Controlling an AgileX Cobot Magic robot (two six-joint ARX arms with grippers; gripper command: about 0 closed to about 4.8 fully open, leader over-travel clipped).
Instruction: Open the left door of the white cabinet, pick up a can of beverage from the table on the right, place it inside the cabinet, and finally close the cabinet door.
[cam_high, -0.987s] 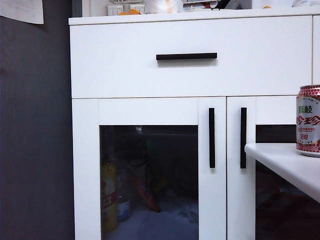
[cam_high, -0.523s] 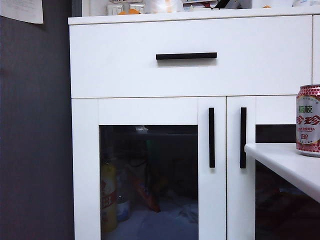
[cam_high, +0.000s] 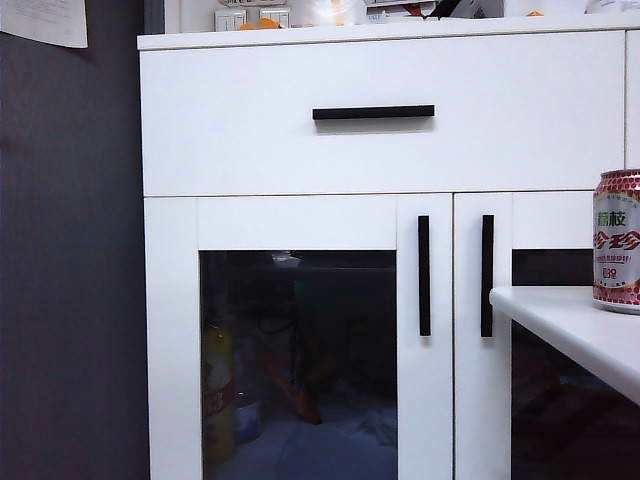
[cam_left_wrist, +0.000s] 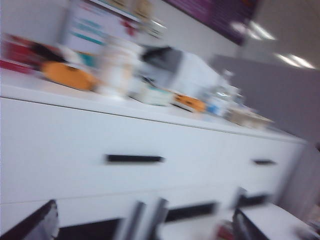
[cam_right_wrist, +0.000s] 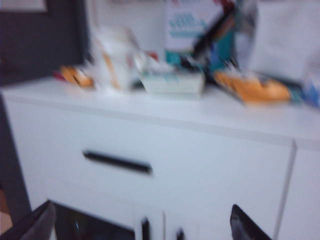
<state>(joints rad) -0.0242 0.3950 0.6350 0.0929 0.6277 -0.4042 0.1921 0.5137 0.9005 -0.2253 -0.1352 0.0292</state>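
Nothing of the task is done yet: the left door (cam_high: 298, 340) of the white cabinet (cam_high: 380, 150) is shut, and the can of beverage (cam_high: 617, 241) stands on the table (cam_high: 560, 325) at the right. Both wrist views are blurred, yet each shows fingertips spread wide and empty, the left gripper (cam_left_wrist: 142, 225) and right gripper (cam_right_wrist: 142, 225) facing the cabinet front. Risk: catching the drawer handle (cam_high: 373, 112) instead of the door's vertical bar handle (cam_high: 424, 275).

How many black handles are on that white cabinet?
3 in the exterior view: a horizontal drawer handle, a vertical one on the left door, another on the right door. More may lie beyond the frame.
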